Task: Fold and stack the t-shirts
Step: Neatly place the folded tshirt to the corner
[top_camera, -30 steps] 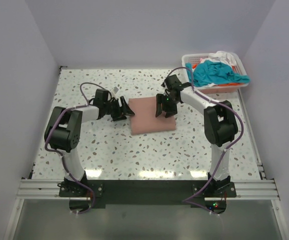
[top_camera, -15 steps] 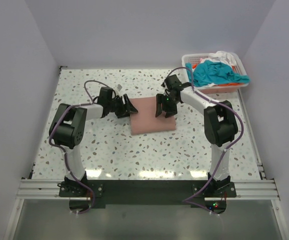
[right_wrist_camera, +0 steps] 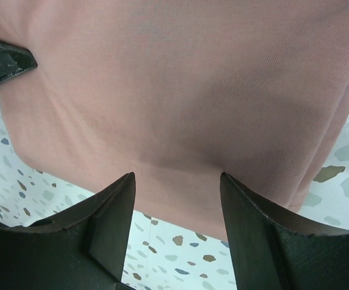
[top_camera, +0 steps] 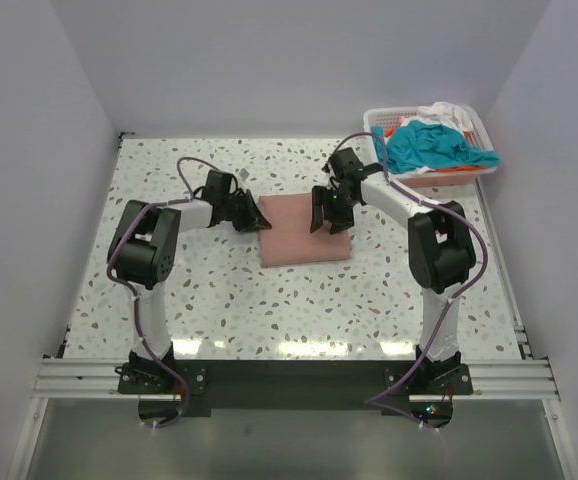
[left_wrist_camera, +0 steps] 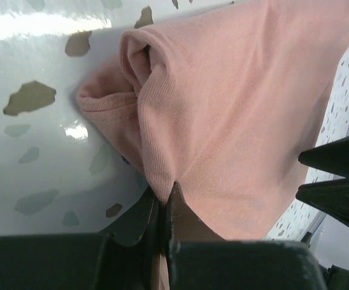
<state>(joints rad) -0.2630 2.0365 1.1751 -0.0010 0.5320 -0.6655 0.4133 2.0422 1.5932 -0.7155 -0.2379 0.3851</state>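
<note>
The left end effector [left_wrist_camera: 165, 196] is closed on the left edge of the pink t-shirt [left_wrist_camera: 241, 121]; the right end effector [right_wrist_camera: 176, 181], half open, hovers over its right part

One pink t-shirt [top_camera: 304, 235], one white basket [top_camera: 371, 120] (heaped tees [top_camera: 429, 145] inside uncountable), one left gripper [top_camera: 260, 217], one right gripper [top_camera: 322, 222]

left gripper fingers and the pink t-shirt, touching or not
Touching. In the left wrist view the fingers of the left gripper are shut on a pinched fold of the pink t-shirt.
</note>
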